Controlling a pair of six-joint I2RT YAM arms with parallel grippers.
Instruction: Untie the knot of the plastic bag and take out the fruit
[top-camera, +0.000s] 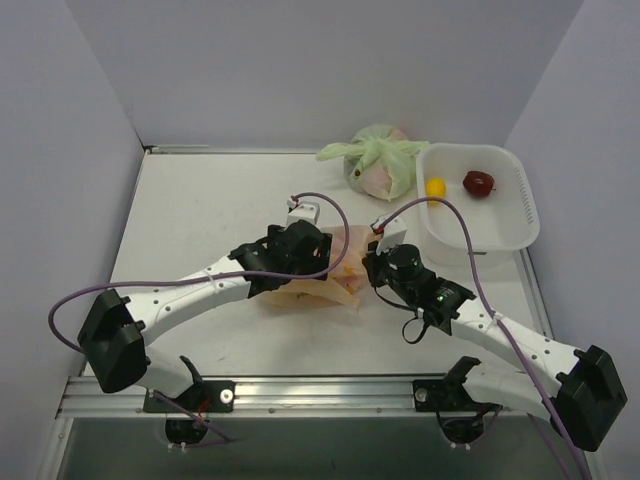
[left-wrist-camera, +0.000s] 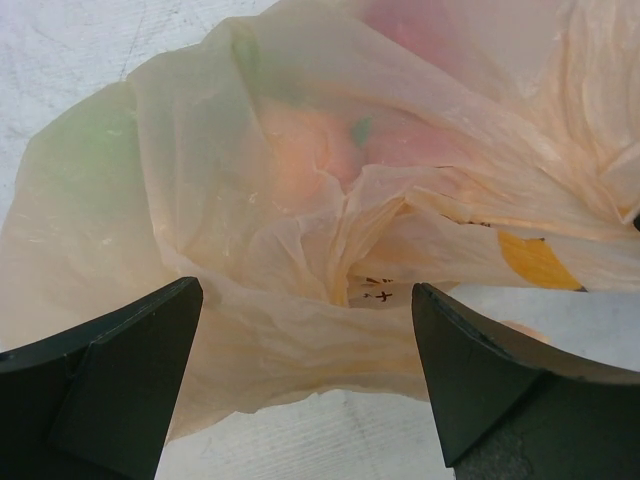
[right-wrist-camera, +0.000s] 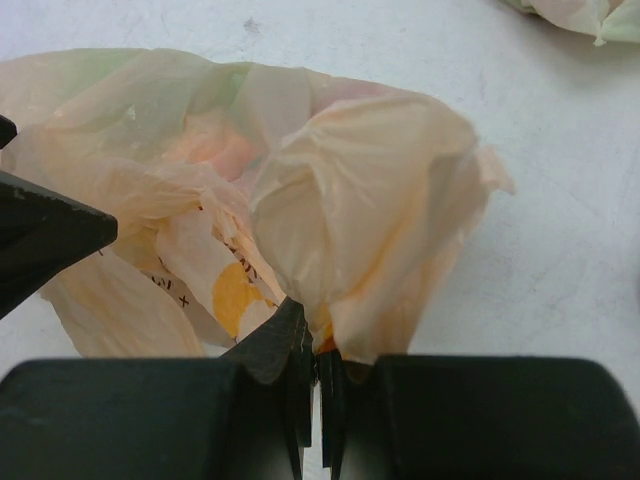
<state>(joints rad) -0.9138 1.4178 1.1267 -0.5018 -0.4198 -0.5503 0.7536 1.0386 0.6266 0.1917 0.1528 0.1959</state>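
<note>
A pale green plastic bag (top-camera: 385, 172) sits at the back of the grey counter (top-camera: 200, 200). Its top is tied in a knot (top-camera: 374, 149) with loose ends splayed to either side, and something pinkish shows through the film. Just beside it, on its right, stands a white plastic basket (top-camera: 480, 238) with rounded corners and slotted walls, close to the right-hand wall. Plain pale walls (top-camera: 300, 60) enclose the counter on three sides, and an aluminium rail (top-camera: 320, 395) runs along its near edge.

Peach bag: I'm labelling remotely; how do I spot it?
On the pale table, look between the left gripper and right gripper. The crinkly translucent peach-orange plastic bag lies there; the pale green knotted bag sits back beside the white basket.
</note>
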